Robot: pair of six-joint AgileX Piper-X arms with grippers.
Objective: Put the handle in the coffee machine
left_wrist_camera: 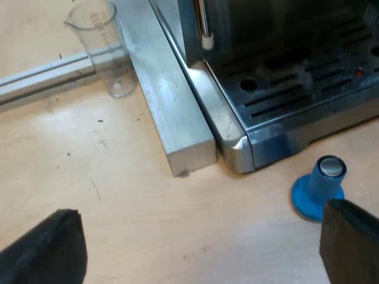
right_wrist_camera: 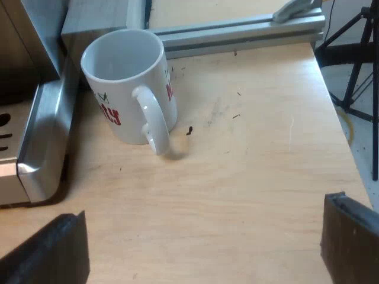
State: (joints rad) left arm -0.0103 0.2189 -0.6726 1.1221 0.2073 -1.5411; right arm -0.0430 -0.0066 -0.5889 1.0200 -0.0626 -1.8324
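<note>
The espresso machine (left_wrist_camera: 284,71) stands on the wooden table, its slotted drip tray (left_wrist_camera: 308,94) and steel corner near my left gripper (left_wrist_camera: 201,248). That gripper is open above bare wood, holding nothing. A blue tamper (left_wrist_camera: 320,186) with a silver top stands on the table just before the machine's corner, close to one left finger (left_wrist_camera: 352,242). My right gripper (right_wrist_camera: 204,251) is open too, hovering over bare table short of the white mug (right_wrist_camera: 127,83). The machine's steel base edge (right_wrist_camera: 41,148) lies beside the mug.
A clear measuring glass (left_wrist_camera: 103,44) stands by an aluminium rail (left_wrist_camera: 47,74). A thick aluminium bar (left_wrist_camera: 169,100) runs along the machine's side. The mug has red lettering and its handle faces my right gripper. Past the table edge (right_wrist_camera: 334,112) stand black tripod legs (right_wrist_camera: 355,59).
</note>
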